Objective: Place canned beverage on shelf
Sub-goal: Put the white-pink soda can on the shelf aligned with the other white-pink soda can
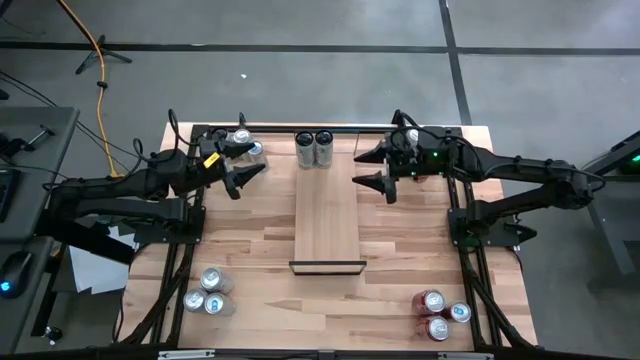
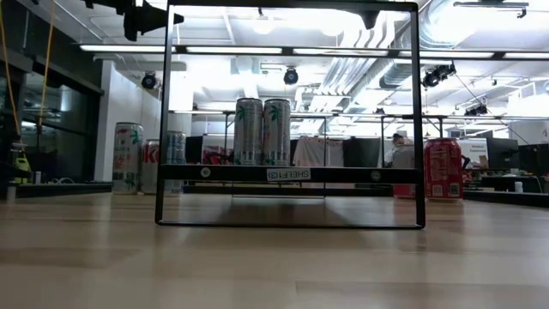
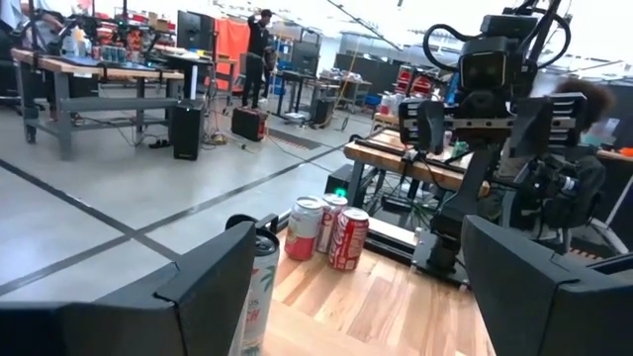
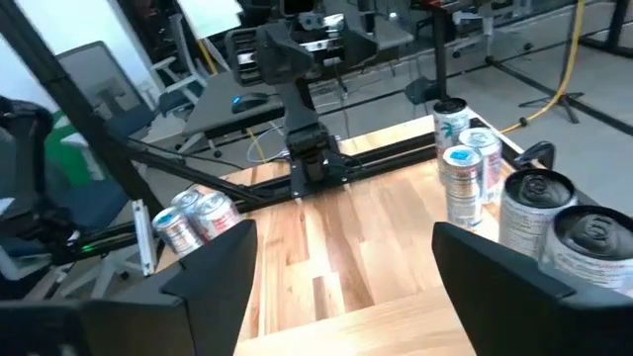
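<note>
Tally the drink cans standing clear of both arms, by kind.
Tall slim silver cans on the pale wooden shelf: 2
Short silver cans, left near corner: 3
Short red or red-and-white cans, right near corner: 3
Total: 8

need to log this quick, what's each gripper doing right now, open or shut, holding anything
Left gripper: open, holding nothing, left of the shelf.
Right gripper: open, holding nothing, right of the two cans on the shelf.
</note>
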`<action>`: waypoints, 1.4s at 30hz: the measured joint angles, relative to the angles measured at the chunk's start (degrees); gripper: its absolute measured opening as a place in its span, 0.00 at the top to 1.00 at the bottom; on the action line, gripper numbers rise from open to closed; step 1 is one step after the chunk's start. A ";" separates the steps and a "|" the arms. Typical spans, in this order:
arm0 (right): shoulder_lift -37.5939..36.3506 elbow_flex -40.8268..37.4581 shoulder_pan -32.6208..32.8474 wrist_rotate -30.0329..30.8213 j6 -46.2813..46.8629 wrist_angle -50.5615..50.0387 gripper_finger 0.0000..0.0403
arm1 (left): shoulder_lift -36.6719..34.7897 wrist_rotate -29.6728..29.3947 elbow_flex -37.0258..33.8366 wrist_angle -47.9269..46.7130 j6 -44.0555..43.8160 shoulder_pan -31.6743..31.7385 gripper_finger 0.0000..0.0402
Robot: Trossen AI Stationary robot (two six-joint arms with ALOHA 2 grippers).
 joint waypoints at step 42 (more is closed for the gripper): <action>0.13 0.00 0.00 -1.32 -7.62 -0.28 0.28 | 28.84 -9.82 36.09 -68.25 -15.85 31.18 0.26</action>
